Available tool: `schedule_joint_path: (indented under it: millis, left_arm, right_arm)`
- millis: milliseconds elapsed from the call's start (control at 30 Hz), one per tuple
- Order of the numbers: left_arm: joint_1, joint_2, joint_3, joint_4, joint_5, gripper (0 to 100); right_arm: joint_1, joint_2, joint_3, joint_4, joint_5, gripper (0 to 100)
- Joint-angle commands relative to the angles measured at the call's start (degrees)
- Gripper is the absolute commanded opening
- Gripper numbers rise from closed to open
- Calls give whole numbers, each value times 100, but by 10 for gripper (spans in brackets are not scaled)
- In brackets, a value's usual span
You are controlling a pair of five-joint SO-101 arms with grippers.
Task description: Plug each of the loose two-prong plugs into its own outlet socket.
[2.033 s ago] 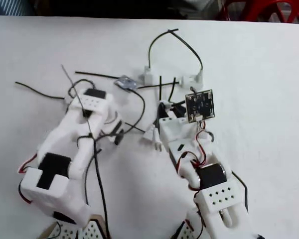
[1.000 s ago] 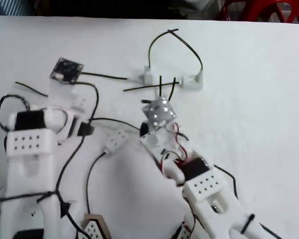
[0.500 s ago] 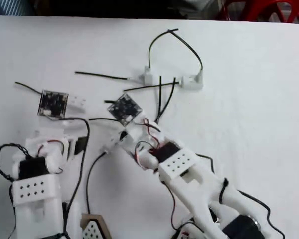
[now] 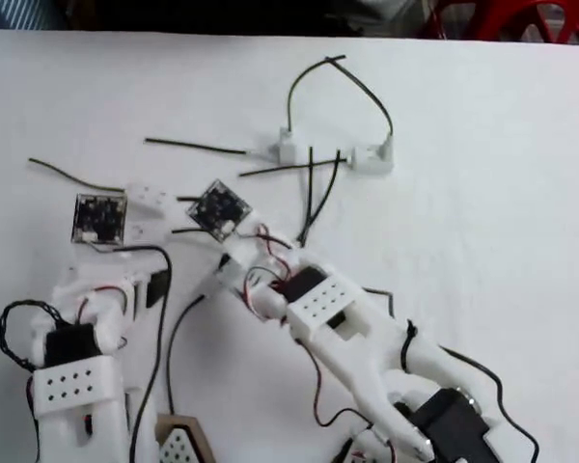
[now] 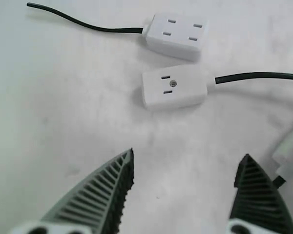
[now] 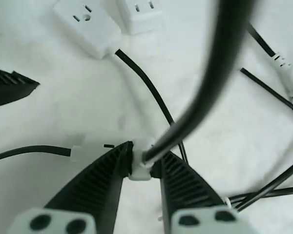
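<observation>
Since the two-prong plug (image 6: 139, 171) is a small white moulded block on a black cord (image 6: 185, 131), it is likely light and hard, and the springy cord will tend to tug and twist it. The best hold is across the flat sides of the body, not the cord. The prongs are hidden, so their heading can't be told.

The right gripper (image 6: 142, 157) has its fingers clamped on that body. The plug sits centre-left on the table (image 4: 502, 116), just right of and nearer than the sockets.

The double socket (image 5: 175, 34) and the single socket (image 5: 173, 87) are white blocks with black leads, lying side by side, slots up, nothing plugged in. The left gripper (image 5: 185, 158) hovers near them on the left, fingers wide apart, holding nothing. A second plug (image 6: 292, 78) lies loose farther right.
</observation>
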Motion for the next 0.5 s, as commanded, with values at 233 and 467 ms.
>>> schedule_joint_path:
  millis: [233, 467]
  left_arm:
    - [-48, -110, 0, -132, 35, 325]
    - [-66, -110, 0, -114, 35, 325]
  right_arm:
    - [4, 259, -281, -101, 44, 18]
    - [4, 585, -290, -110, 44, 18]
